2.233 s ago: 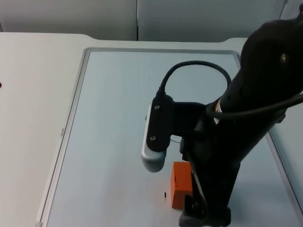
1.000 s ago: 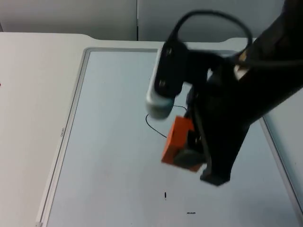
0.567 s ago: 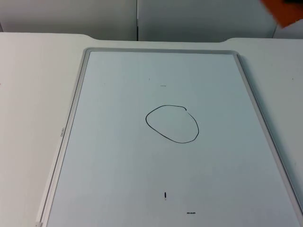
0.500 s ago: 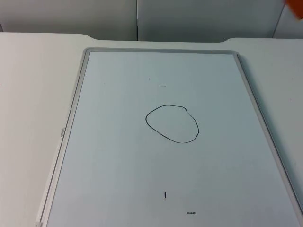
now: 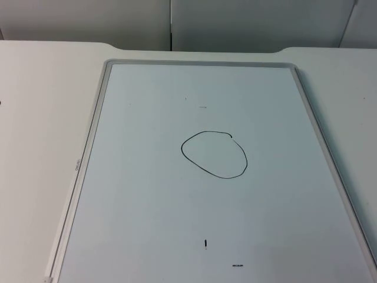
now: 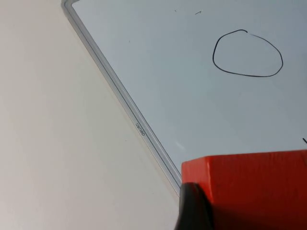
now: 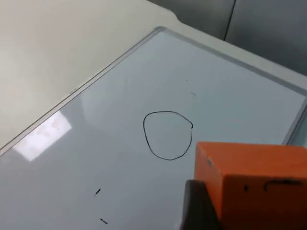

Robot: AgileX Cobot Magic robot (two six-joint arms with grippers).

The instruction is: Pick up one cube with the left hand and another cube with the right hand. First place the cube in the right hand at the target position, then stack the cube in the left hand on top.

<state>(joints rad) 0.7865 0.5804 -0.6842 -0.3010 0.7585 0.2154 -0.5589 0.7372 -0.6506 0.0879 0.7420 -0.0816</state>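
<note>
- A white rectangular whiteboard with a pale grey frame (image 5: 101,106) is seen lying flat on the white table top (image 5: 41,118), which ends at the grey partition wall (image 5: 235,23).
- A black hand-drawn oval outline (image 5: 214,154) is marked near the middle of the whiteboard; the space inside it is bare board.
- A short black dash (image 5: 205,243) and a small black printed mark (image 5: 237,266) are seen on the board, nearer the camera than the oval.
- In the left wrist view, a red-orange cube (image 6: 254,187) is held against one black fingertip (image 6: 192,208) of the left gripper, above the whiteboard's frame edge.
- In the right wrist view, an orange cube with small dark marks on its face (image 7: 254,184) is held against one black fingertip (image 7: 197,206) of the right gripper, up off to the side, away from the oval.
</note>
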